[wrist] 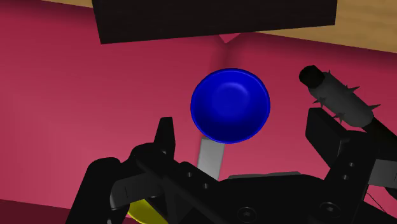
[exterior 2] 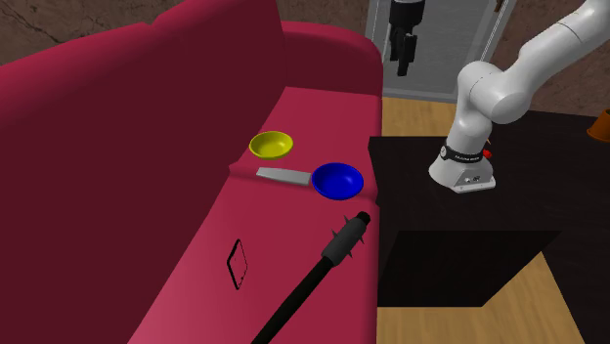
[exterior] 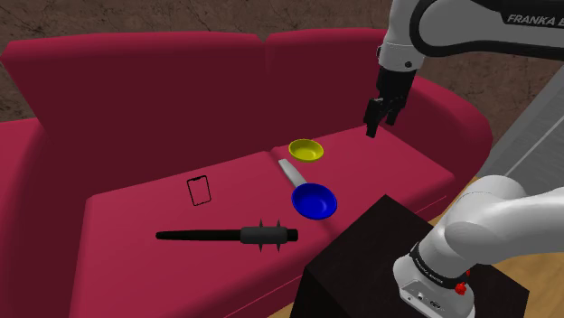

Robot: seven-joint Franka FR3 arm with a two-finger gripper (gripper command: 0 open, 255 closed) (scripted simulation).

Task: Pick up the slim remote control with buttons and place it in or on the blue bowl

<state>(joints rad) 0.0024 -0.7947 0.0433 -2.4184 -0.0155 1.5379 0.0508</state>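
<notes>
Remote (exterior: 289, 170): laid flat on the sofa seat (exterior: 136, 208), between yellow bowl (exterior: 305, 150) and blue bowl (exterior: 314, 201).
Handling: judged light, stiff, perhaps slippery; best clasped across its narrow width, mid-length.
Pincer (exterior: 378, 117): spread wide, empty, raised well above.

Even, moderate light — soft highlight on blue bowl (wrist: 230, 105); sofa (exterior: 136, 99) backrest darker than seat.
</notes>
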